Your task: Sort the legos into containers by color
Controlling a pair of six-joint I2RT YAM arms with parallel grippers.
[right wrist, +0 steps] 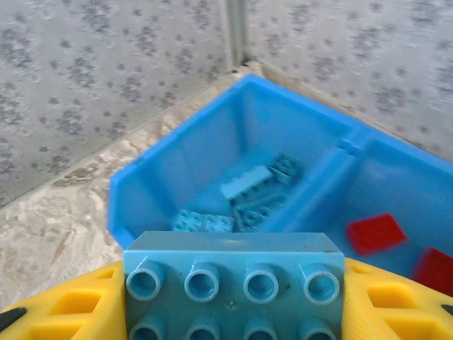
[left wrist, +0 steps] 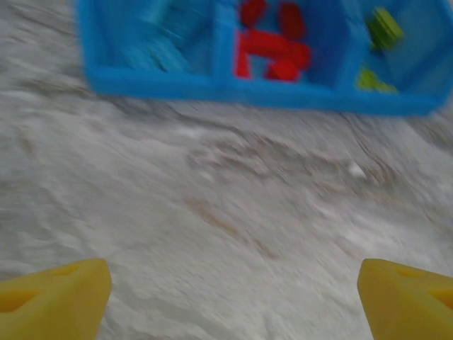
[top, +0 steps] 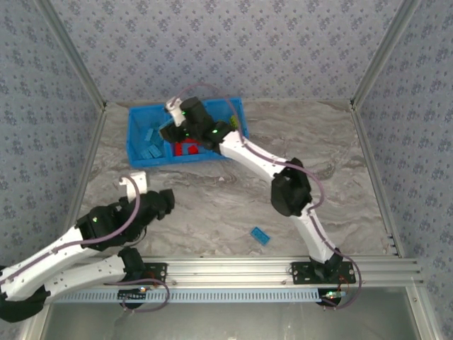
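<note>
The bench (top: 212,202) lies bare from 1 to 3 o'clock and before the tray (top: 148,161) at 11. The right arm (top: 248,156) slants across from 4 to 11, and a loose brick (top: 260,236) lies at 5.

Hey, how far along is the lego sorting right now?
Done: the tray holds light blue bricks in one compartment, red bricks in the middle, green bricks in the third. In hand: the right gripper grips a blue brick above the tray. Left: one loose brick, light blue, on the table; the left gripper is open, empty.
</note>
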